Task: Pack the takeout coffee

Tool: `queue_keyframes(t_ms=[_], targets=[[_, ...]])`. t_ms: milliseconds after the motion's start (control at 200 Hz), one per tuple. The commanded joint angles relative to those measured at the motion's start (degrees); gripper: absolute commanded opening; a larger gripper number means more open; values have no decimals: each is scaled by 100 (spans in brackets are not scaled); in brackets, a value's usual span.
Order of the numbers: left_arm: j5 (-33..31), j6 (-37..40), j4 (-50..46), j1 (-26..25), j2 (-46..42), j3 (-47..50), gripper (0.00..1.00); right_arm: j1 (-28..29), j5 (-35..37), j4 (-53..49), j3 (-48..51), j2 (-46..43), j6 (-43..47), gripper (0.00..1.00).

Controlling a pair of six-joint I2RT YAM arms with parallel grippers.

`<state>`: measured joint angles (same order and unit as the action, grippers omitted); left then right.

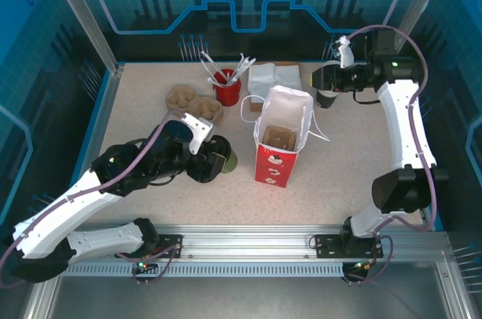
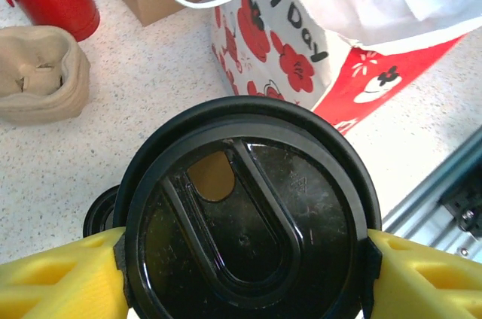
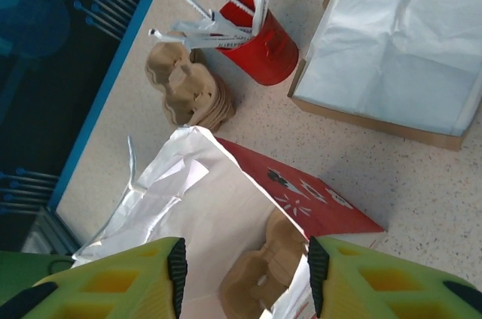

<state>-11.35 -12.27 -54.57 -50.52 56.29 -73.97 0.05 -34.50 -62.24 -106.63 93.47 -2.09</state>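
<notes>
The takeout coffee (image 2: 248, 221) has a round black lid with a sip hole and an olive-green side (image 1: 226, 159). My left gripper (image 2: 245, 259) is shut on it, a yellow finger pressing each side of the lid. In the top view the left gripper (image 1: 211, 157) holds it just left of the red and white paper bag (image 1: 280, 165). The bag (image 3: 226, 206) stands open with a brown cup carrier (image 3: 279, 274) inside. My right gripper (image 3: 245, 277) is open and hangs to the right of the bag with nothing between its fingers; from above it (image 1: 320, 78) is at the back right.
A red cup of white stirrers (image 1: 227, 87) and a stack of brown carriers (image 1: 194, 101) stand behind the left gripper. A box of white napkins (image 1: 275, 77) is at the back. A dark stack (image 1: 325, 98) sits under the right gripper. A black rim (image 2: 98, 214) lies beside the held cup.
</notes>
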Motion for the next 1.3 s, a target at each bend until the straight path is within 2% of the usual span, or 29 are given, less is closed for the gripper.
queue_keyframes(t_ms=[0, 160, 405, 705, 1015, 1296], targets=[[694, 570, -220, 86, -61, -344, 73, 218, 50, -503, -398, 199, 768, 49], [1027, 796, -260, 152, -1, -550, 74, 394, -30, -728, -770, 541, 935, 49], [1232, 999, -266, 313, 168, -689, 75, 509, -33, -753, -816, 742, 1188, 49], [1226, 958, -63, 693, 365, -98, 75, 518, -102, -729, -999, 817, 1157, 49], [1129, 784, 1110, 964, 686, 1076, 75, 509, -128, -649, -917, 640, 1118, 48], [929, 705, 2045, 963, 1420, 1553, 75, 493, -165, -590, -728, 437, 1095, 48]])
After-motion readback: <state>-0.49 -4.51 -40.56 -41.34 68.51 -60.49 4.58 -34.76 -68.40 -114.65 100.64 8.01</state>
